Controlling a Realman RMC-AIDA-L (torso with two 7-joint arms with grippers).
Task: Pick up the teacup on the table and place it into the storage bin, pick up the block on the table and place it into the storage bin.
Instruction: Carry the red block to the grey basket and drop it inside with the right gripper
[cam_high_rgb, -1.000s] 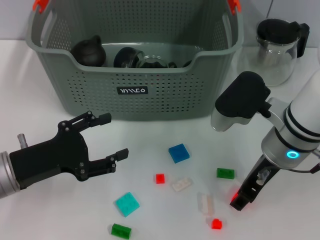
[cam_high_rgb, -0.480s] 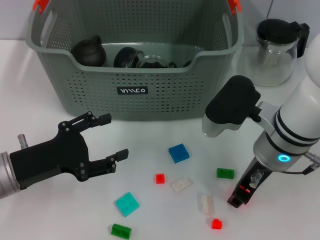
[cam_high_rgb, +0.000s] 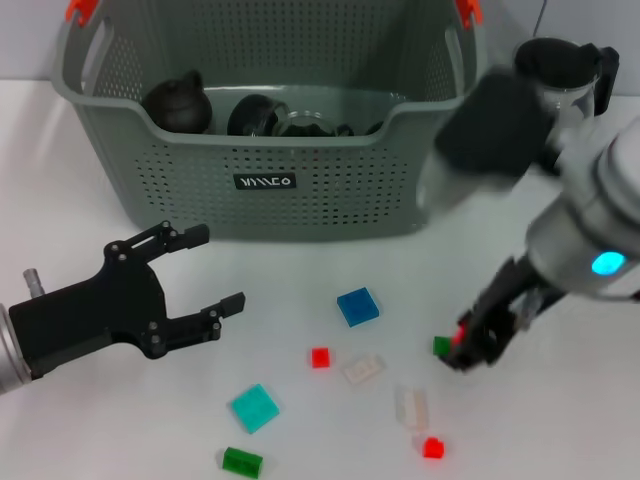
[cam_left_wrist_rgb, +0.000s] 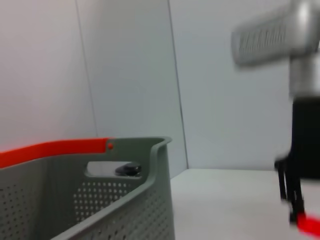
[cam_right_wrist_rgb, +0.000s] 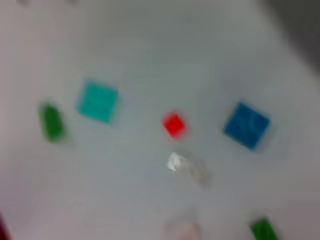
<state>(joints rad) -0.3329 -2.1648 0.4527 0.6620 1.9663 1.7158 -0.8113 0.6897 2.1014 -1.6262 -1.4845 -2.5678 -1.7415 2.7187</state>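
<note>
The grey-green storage bin (cam_high_rgb: 250, 150) stands at the back of the white table, with dark rounded vessels (cam_high_rgb: 176, 102) inside; its rim (cam_left_wrist_rgb: 125, 190) also shows at the lower left of the left wrist view. No teacup shows on the table. My right gripper (cam_high_rgb: 466, 348) hangs low at the right, shut on a small red block (cam_high_rgb: 462, 327); the left wrist view shows that gripper (cam_left_wrist_rgb: 295, 200) with the red block (cam_left_wrist_rgb: 307, 224) at its tips. My left gripper (cam_high_rgb: 195, 272) hovers open and empty at the left, in front of the bin.
Loose blocks lie on the table: blue (cam_high_rgb: 358, 306), red (cam_high_rgb: 320, 357), white (cam_high_rgb: 363, 369), clear (cam_high_rgb: 411, 406), red (cam_high_rgb: 432, 447), teal (cam_high_rgb: 254, 408), green (cam_high_rgb: 242, 461), and green (cam_high_rgb: 441, 346) beside the right fingers. A glass pitcher (cam_high_rgb: 555, 100) stands back right.
My right arm has risen and swung toward the bin, carrying the red block up and away from the table's front. The left gripper has drifted slightly left.
</note>
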